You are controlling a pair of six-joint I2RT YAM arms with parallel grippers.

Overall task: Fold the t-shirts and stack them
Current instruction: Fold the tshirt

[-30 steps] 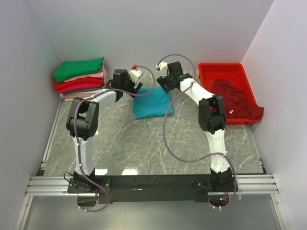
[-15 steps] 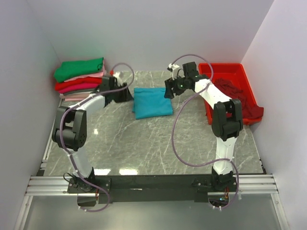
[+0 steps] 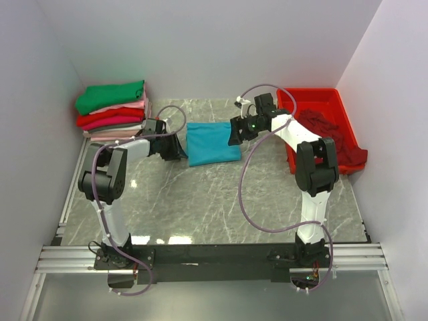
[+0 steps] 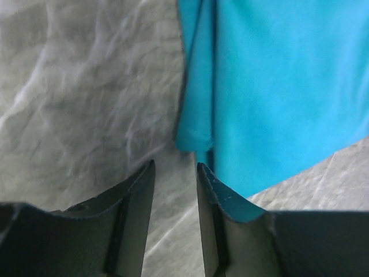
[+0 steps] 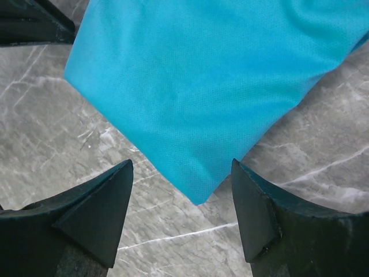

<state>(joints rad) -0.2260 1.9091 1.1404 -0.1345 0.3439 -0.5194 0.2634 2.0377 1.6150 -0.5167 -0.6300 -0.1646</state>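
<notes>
A teal-blue t-shirt (image 3: 210, 142) lies folded in a rectangle on the marble table. My left gripper (image 3: 179, 148) sits low at its left edge. In the left wrist view the jaws (image 4: 174, 165) stand a narrow gap apart over bare table, and the shirt's folded corner (image 4: 196, 135) lies just ahead of them. My right gripper (image 3: 234, 134) is at the shirt's right edge, open wide, with the shirt's corner (image 5: 202, 75) between and just ahead of its fingertips (image 5: 180, 163). Folded t-shirts are stacked at the back left, green (image 3: 110, 95) on top.
A red plastic tray (image 3: 311, 95) stands at the back right with a dark maroon t-shirt (image 3: 331, 137) crumpled in it and hanging over its near rim. White walls close in the back and both sides. A metal rail runs along the table's left edge (image 3: 72, 184).
My left gripper has come forward from the back to the teal shirt's left edge, and its jaws have narrowed. My right gripper has swung to the shirt's right edge and stayed open.
</notes>
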